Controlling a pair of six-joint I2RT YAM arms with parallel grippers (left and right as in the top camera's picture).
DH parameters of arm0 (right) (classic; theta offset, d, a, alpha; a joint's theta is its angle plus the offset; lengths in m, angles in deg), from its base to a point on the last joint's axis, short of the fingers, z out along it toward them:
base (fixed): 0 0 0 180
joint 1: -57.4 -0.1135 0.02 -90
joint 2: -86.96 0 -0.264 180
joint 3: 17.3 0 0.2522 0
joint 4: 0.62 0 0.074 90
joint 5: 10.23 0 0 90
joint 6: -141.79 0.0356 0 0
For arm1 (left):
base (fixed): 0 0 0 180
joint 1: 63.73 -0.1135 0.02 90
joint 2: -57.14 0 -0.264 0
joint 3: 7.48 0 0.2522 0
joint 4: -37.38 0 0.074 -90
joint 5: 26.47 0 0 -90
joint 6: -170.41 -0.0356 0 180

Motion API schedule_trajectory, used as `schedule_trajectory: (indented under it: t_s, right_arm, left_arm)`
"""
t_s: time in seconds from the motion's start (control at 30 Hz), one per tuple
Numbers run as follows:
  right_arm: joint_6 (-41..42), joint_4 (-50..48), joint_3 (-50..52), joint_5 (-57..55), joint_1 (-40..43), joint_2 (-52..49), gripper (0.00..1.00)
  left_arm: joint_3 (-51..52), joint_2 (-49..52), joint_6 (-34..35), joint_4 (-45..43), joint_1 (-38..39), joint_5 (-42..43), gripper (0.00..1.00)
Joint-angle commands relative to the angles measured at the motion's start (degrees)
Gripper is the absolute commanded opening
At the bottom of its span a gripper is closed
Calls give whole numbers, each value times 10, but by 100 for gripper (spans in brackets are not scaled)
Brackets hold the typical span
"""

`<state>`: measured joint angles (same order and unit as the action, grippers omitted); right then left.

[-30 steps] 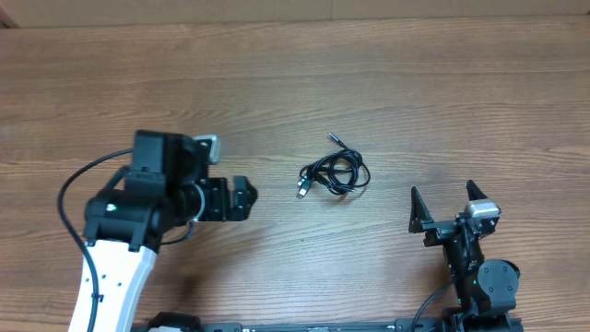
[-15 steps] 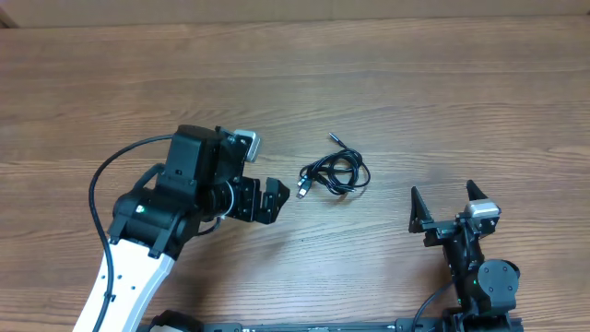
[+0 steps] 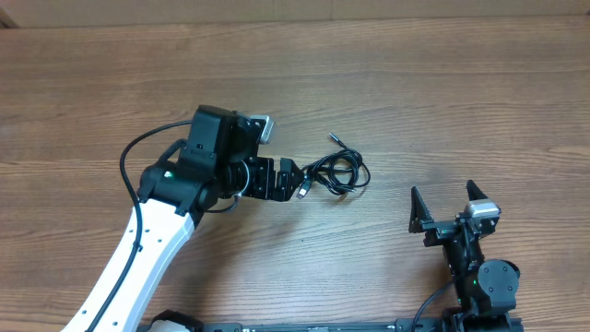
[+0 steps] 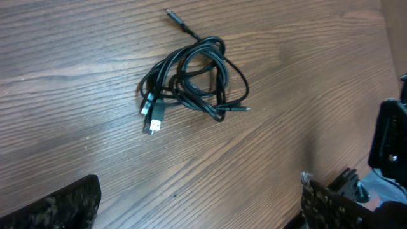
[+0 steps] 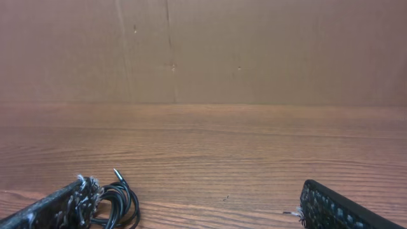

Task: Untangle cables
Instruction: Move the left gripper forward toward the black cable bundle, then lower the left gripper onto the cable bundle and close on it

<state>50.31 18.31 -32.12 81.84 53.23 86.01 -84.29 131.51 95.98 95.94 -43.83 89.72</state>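
The cables lie as one small tangle of thin black loops in the middle of the wooden table, with a silvery USB plug at the left end and a thin plug sticking out at the far side. My left gripper is open, its tips well above the table, short of the tangle. In the left wrist view the cables lie ahead of the open left gripper, with bare wood between the fingers. My right gripper is open and empty, to the right of the tangle. The right wrist view catches the cables at lower left.
The wooden table stretches out on all sides of the tangle. A brown cardboard wall stands along the table's far edge. Part of the black right arm shows at the right edge of the left wrist view.
My left arm has swung to the right across the table, from well left of the tangle towards its left end. The cables and the right arm have not moved.
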Motion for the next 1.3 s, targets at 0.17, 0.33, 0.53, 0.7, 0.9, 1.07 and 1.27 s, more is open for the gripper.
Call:
schedule_trajectory:
  t_s: [0.17, 0.33, 0.53, 0.7, 0.9, 1.07, 1.27]
  right_arm:
    - [-1, -3, 6, -5, -3, 0, 100]
    - [-1, -3, 6, -5, -3, 0, 100]
    - [-1, -3, 6, -5, -3, 0, 100]
    - [-1, -3, 6, -5, -3, 0, 100]
    - [-1, -3, 6, -5, -3, 0, 100]
    - [-1, -4, 6, -5, -3, 0, 100]
    - [-1, -3, 6, -5, -3, 0, 100]
  left_arm:
    - [-12, 3, 18, -6, 4, 19, 100]
    - [-12, 3, 36, -12, 4, 20, 100]
    - [-12, 4, 110, -54, 4, 19, 100]
    - [-12, 6, 117, -83, 4, 19, 100]
    - [-12, 48, 136, -115, 9, 18, 100]
    - [-12, 104, 184, -132, 26, 18, 100]
    - [-12, 171, 267, -153, 78, -38, 100]
